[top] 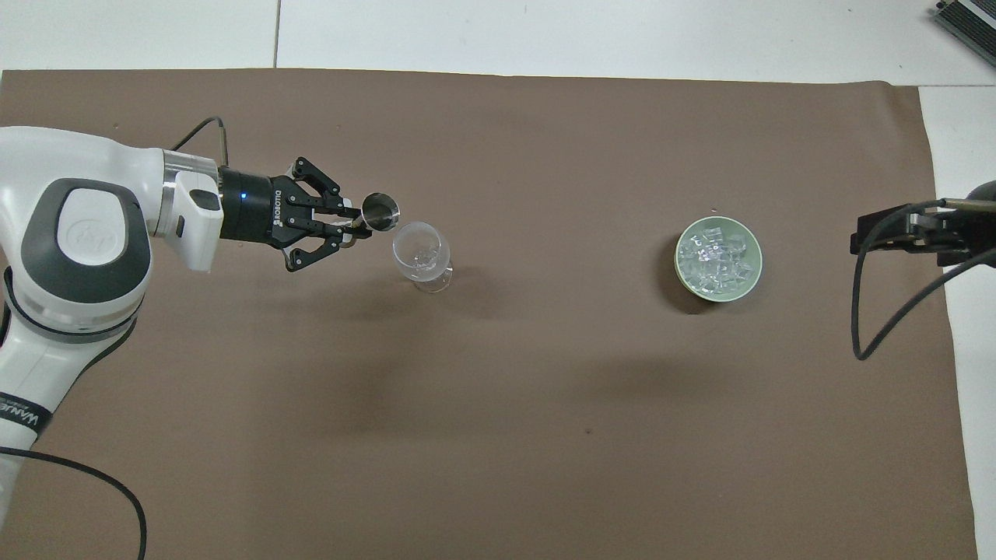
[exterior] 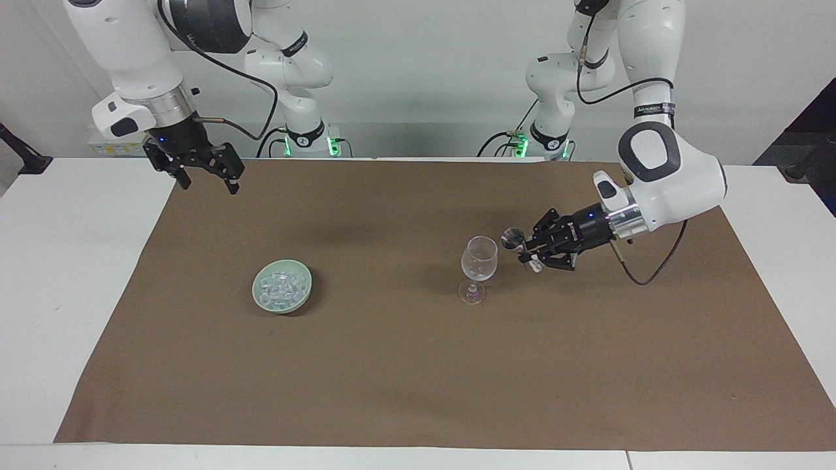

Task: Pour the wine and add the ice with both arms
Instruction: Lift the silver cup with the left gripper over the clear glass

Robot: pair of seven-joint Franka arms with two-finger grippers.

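Over the brown mat [exterior: 418,365] toward the left arm's end of the surface, the left gripper [exterior: 526,247] [top: 356,226] has its jaws clamped on a small metal cup [exterior: 512,237] [top: 381,211]. It carries the cup in the air just beside the rim of the clear stemmed glass [exterior: 479,260] [top: 421,250], on the side of the left arm's end. Whether cup and glass touch cannot be told. The glass stands upright on the mat.

Toward the right arm's end, well apart from the glass, sits a pale green bowl [exterior: 263,301] [top: 683,283]. The ice [exterior: 283,284] [top: 716,256] lies heaped inside it as small clear cubes.

The right gripper [exterior: 208,183] [top: 903,232] waits in the air over the mat's edge at the right arm's end, its jaws spread wide and holding nothing.
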